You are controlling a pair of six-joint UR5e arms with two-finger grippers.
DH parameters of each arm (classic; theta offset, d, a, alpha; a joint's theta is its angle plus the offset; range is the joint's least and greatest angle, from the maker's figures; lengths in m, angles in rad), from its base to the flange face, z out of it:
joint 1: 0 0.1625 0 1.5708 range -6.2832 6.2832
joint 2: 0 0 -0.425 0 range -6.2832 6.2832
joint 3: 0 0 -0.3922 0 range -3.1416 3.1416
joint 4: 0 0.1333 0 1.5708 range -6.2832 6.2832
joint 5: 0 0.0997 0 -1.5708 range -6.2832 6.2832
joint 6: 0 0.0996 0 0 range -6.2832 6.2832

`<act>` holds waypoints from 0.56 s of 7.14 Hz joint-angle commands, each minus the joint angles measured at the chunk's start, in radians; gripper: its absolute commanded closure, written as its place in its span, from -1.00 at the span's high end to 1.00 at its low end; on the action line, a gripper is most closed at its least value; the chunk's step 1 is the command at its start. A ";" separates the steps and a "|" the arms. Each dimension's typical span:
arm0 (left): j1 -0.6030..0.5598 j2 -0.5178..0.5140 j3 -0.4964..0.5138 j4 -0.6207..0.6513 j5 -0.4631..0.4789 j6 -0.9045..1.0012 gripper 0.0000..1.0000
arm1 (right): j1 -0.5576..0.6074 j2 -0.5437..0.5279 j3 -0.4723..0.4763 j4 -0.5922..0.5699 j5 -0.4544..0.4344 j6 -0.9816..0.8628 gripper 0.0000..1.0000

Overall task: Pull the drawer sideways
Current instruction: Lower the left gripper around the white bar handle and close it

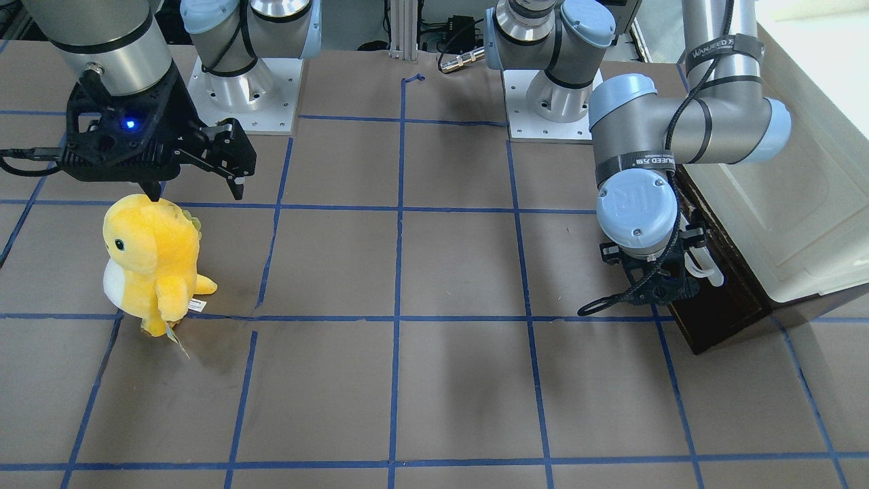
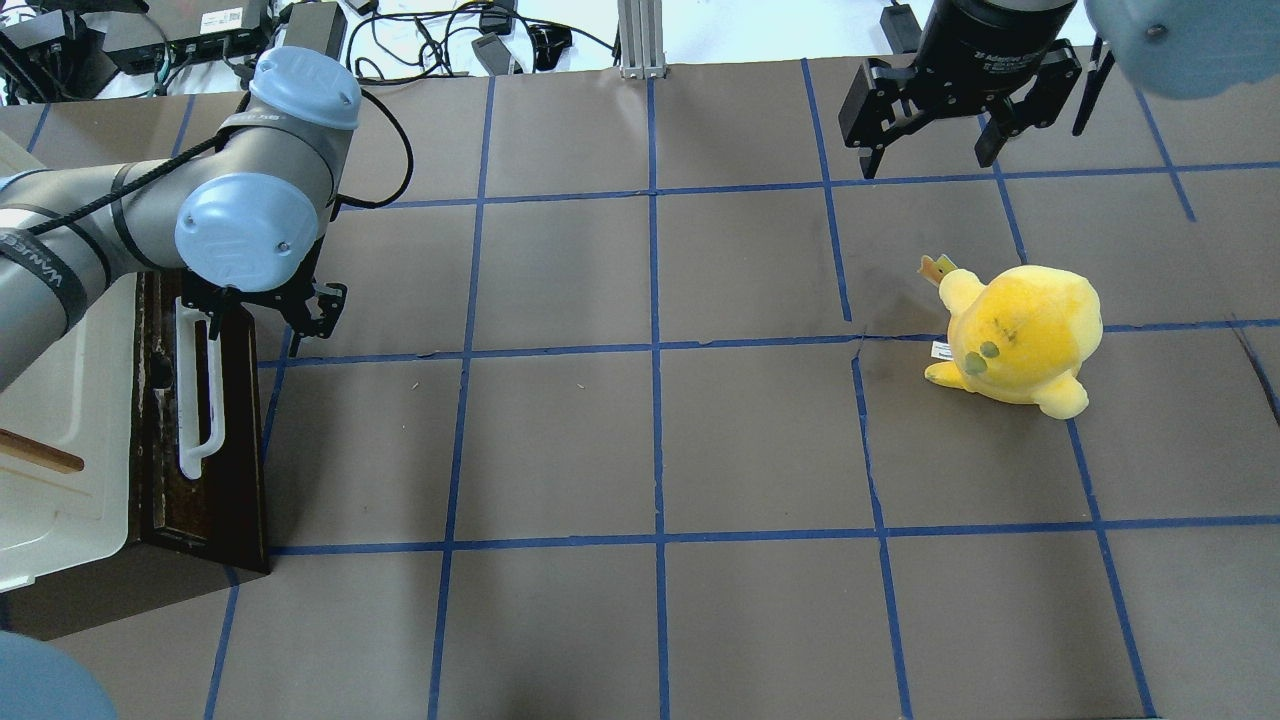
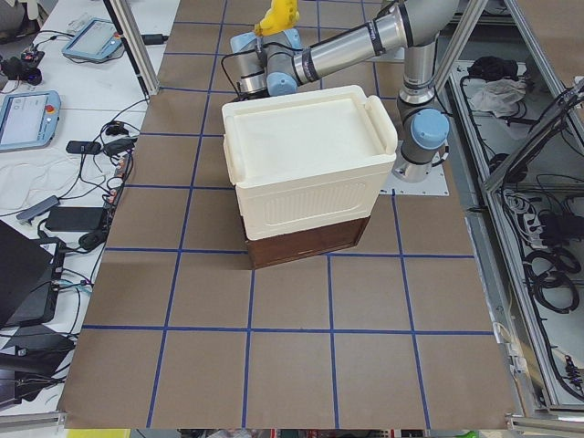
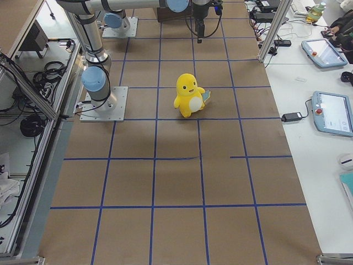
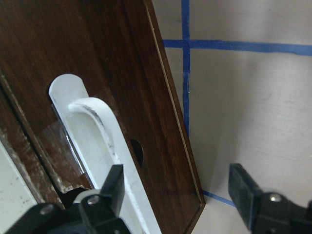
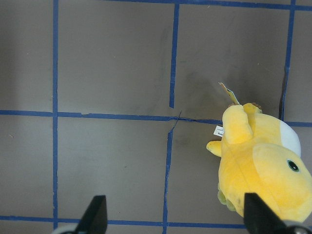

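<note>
The drawer's dark brown front [image 2: 215, 470] with its long white bar handle [image 2: 190, 400] sits under the cream cabinet at the table's left edge, close against the cabinet body. It also shows in the front view [image 1: 723, 305] and the left wrist view [image 5: 126, 73]. My left gripper [image 2: 265, 312] is open at the far end of the handle [image 5: 92, 141]. One finger [image 5: 114, 184] lies over the handle, the other [image 5: 243, 187] over the table beyond the drawer's front edge. My right gripper [image 2: 925, 150] is open and empty, far off above the table.
The large cream-white cabinet [image 2: 60, 400] stands on the drawer unit. A yellow plush dinosaur [image 2: 1020, 335] stands on the right side, just in front of my right gripper [image 1: 197, 193]. Brown table paper with a blue tape grid [image 2: 655, 350] lies between.
</note>
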 commanded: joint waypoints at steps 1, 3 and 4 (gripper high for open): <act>0.014 -0.011 -0.004 -0.007 0.029 -0.051 0.58 | 0.000 0.000 0.000 0.000 0.001 0.000 1.00; 0.014 -0.011 -0.045 -0.003 0.032 -0.126 0.58 | 0.000 0.002 0.000 0.000 -0.001 0.000 1.00; 0.014 -0.011 -0.047 -0.003 0.032 -0.130 0.57 | 0.000 0.000 0.000 0.000 -0.001 0.000 1.00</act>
